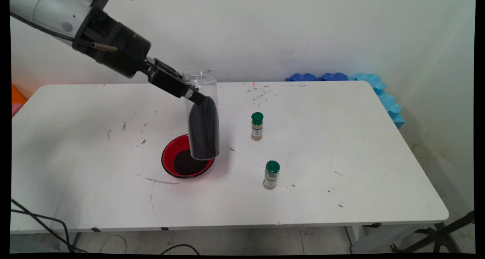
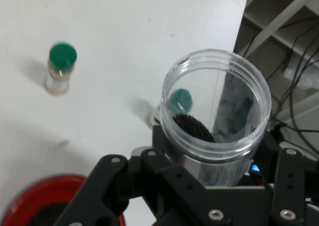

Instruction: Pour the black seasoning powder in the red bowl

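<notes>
My gripper (image 1: 197,96) is shut on a clear plastic jar (image 1: 202,115) partly filled with fine black grains. The jar is held nearly upright, mouth up, above the right rim of a red bowl (image 1: 169,154) that holds a heap of the same black grains (image 1: 187,164). In the hand view the jar's open mouth (image 2: 216,104) fills the middle, with the gripper's black linkage around it and the red bowl (image 2: 47,198) at the bottom left.
Two small spice bottles with green caps stand right of the bowl, one further back (image 1: 257,126) and one nearer (image 1: 271,174). Blue foam pieces (image 1: 375,88) lie along the table's far right edge. Black cables (image 1: 41,225) hang at the front left.
</notes>
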Controlling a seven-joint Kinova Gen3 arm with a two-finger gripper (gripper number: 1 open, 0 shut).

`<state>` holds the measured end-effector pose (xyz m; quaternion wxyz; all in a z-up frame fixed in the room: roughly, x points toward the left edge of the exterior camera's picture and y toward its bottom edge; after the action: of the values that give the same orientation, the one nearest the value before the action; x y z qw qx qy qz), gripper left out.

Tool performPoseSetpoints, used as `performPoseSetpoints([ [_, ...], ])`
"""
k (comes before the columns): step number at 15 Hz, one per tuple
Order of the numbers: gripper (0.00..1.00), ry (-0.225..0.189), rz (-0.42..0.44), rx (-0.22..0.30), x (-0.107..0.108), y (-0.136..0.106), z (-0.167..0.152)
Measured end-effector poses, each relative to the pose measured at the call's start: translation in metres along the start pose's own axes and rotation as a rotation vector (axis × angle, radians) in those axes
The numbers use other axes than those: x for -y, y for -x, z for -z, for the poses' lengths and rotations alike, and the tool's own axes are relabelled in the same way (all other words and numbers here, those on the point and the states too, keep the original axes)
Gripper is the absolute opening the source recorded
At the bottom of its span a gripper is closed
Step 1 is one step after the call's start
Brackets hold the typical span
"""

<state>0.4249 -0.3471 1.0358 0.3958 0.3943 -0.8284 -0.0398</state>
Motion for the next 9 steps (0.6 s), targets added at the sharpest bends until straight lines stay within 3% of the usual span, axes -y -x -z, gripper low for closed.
performPoseSetpoints([
  [9,0.00,-0.080,-0.306,-0.061,-0.033,-0.034,0.002],
])
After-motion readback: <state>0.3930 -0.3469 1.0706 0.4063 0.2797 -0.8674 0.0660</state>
